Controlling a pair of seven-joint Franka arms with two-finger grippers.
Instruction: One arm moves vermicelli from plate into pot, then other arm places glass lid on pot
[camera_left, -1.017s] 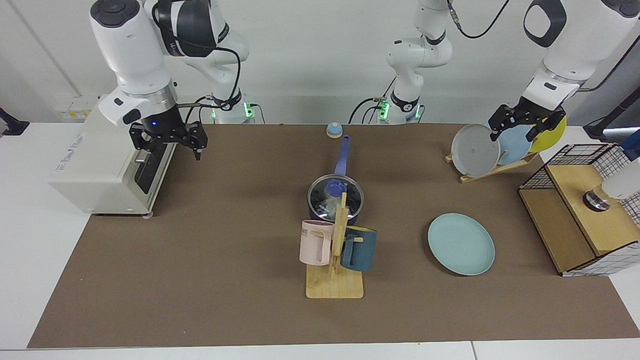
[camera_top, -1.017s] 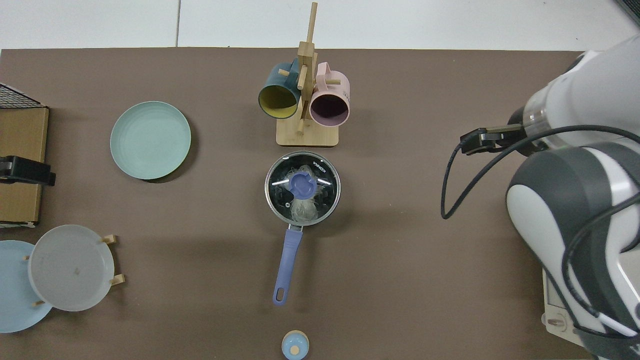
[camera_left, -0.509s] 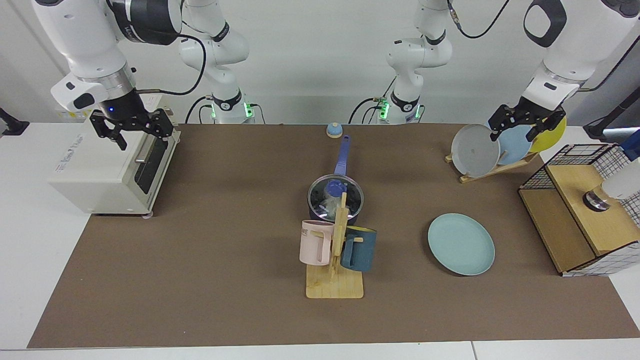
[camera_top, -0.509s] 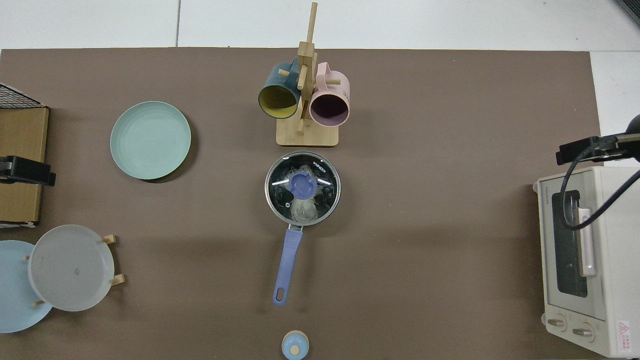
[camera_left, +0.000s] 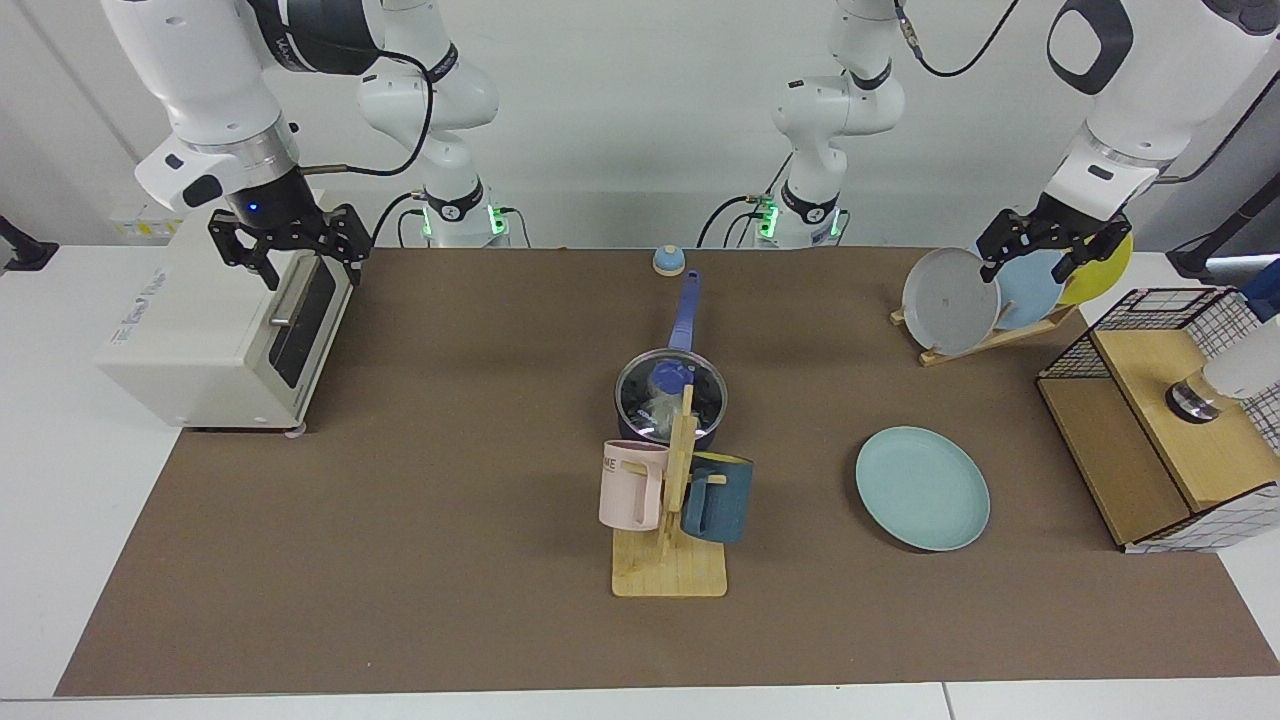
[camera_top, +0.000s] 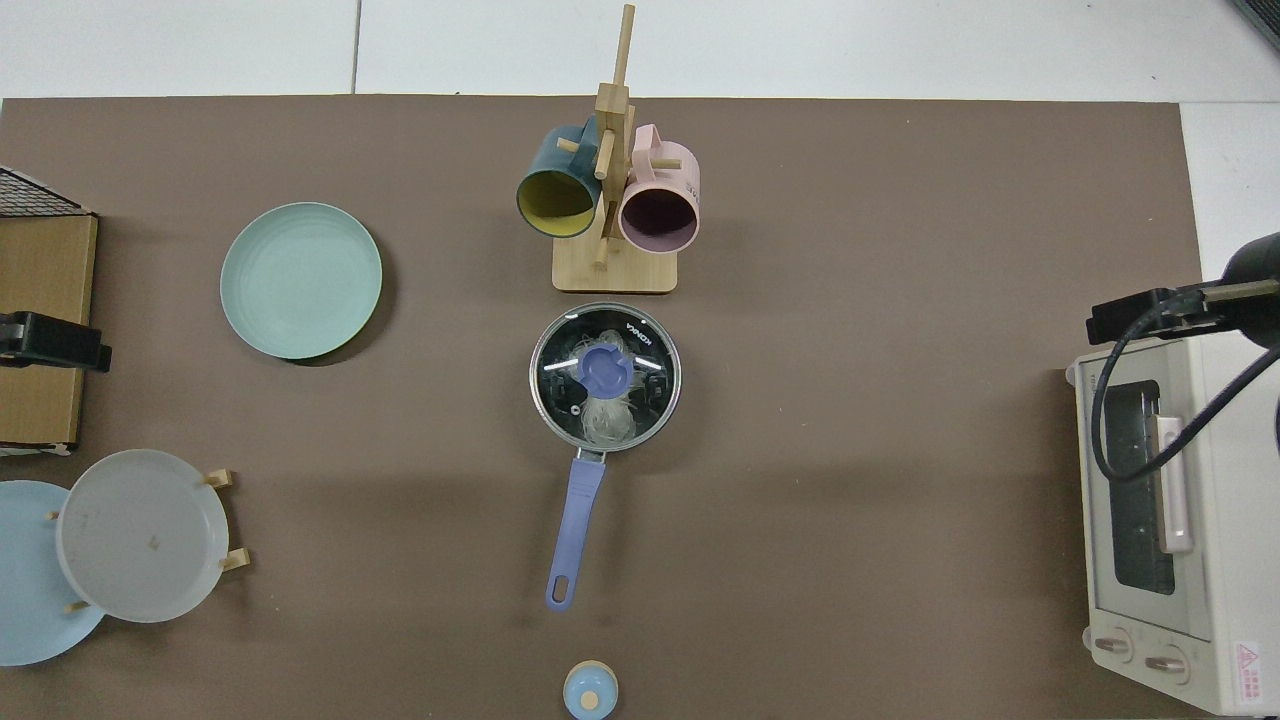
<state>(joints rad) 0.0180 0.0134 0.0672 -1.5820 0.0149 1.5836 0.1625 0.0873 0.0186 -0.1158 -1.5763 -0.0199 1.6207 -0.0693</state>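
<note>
The dark pot (camera_left: 708, 432) with its long blue-purple handle (camera_top: 578, 520) stands mid-table behind the mug stand. On it sits the glass lid (camera_left: 645, 388), blue knob (camera_top: 604, 370) up. Through the glass the whitish vermicelli (camera_top: 606, 420) shows inside the pot. To one side lies the pale teal plate (camera_left: 922, 487), bare, also in the top view (camera_top: 301, 280). My right gripper (camera_left: 290, 255) hangs open over the toaster oven, holding nothing and far from the pot. Open as well, my left gripper (camera_left: 1042, 255) waits by the plate rack.
A wooden stand (camera_left: 668, 560) with a pink and a dark blue mug stands just in front of the pot. The toaster oven (camera_left: 215, 335) sits at one table end, the plate rack (camera_left: 985, 335) and a wire-and-wood box (camera_left: 1165, 430) at the other. A small blue knob (camera_left: 668, 260) lies beyond the handle.
My right arm has drawn back and up from the mat's edge to above the toaster oven. The left arm, pot, lid and plate have not moved.
</note>
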